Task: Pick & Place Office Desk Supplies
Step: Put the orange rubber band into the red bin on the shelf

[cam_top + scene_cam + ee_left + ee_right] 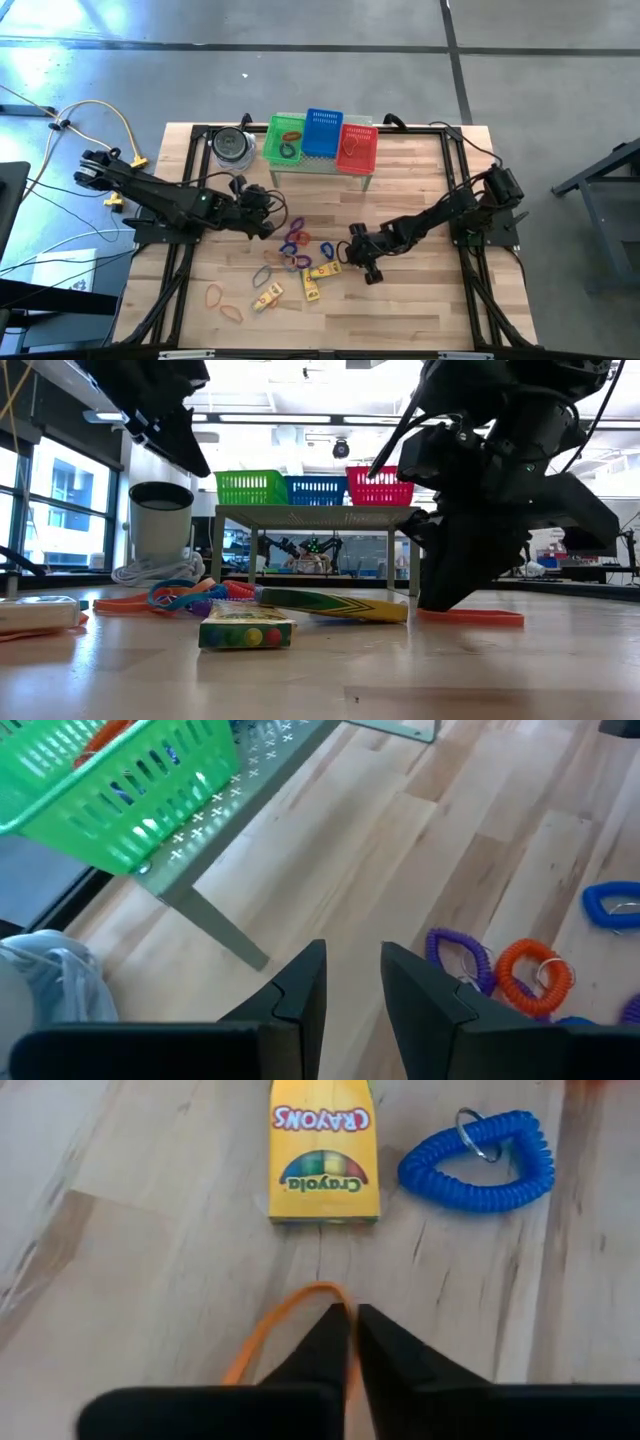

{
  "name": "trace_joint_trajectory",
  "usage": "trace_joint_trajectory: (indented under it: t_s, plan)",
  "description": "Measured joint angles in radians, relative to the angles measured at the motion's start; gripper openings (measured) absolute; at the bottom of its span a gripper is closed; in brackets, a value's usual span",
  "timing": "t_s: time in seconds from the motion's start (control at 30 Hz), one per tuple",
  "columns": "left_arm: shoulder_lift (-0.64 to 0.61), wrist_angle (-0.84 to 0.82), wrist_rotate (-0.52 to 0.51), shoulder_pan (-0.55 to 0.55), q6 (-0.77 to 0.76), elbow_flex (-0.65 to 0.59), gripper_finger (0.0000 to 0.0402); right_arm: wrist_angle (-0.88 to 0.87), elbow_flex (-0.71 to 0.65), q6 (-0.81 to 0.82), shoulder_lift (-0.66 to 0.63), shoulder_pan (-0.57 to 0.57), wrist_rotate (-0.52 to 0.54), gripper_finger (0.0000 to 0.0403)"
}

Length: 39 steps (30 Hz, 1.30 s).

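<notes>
Two grippers appear over your bench [420, 300]. Your right gripper [348, 1330] sits low on the wood, its fingers [325, 1345] drawn together with the thin orange band [270, 1325] pinched between the tips; the band's loop curves out just ahead of and beside the tips and lies flat on the bench. Directly beyond those fingers lies a yellow crayon box [323, 1150], and beside the box, also ahead of the fingers, a blue coil loop [480, 1165] with a metal ring; neither touches the fingers. Your left gripper [352, 982] hangs above bare wood with its fingers slightly apart and nothing between them. Near its tips, off to one side, lie a purple coil loop [460, 958] and an orange coil loop [530, 975], touching each other. Ahead of it stands a small raised shelf [320, 163] carrying the green basket [110, 790], with blue and red baskets alongside.
</notes>
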Motion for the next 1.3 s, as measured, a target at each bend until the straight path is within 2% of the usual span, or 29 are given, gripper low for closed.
trace_joint_trajectory:
  t_s: [0.33,0.53,0.67,0.83,0.97,1.2,1.3]
  plan:
    - [0.140,0.063,0.017,-0.026,-0.002,0.000,0.0093,-0.049,-0.002,0.023,-0.039,0.051,0.173,0.0002]
    - [0.230,0.071,0.018,-0.053,-0.003,0.000,0.0093,-0.275,0.017,0.050,-0.147,0.120,0.378,0.0002]
    - [0.262,0.094,0.018,-0.067,-0.003,0.000,0.0093,-0.459,0.089,0.139,-0.218,0.138,0.441,0.0002]
    - [0.267,0.132,0.041,-0.085,-0.004,0.000,0.0093,-0.656,0.230,0.174,-0.276,0.158,0.620,0.0002]
    - [0.263,0.150,0.047,-0.106,-0.003,0.000,0.0093,-0.732,0.381,0.247,-0.311,0.124,0.748,0.0002]
    - [0.264,0.147,0.047,-0.129,-0.003,0.000,0.0093,-0.745,0.581,0.042,-0.332,0.053,0.834,0.0002]
    - [0.264,0.148,0.047,-0.135,-0.003,0.000,0.0093,-0.741,0.659,0.023,-0.333,-0.008,0.832,0.0002]
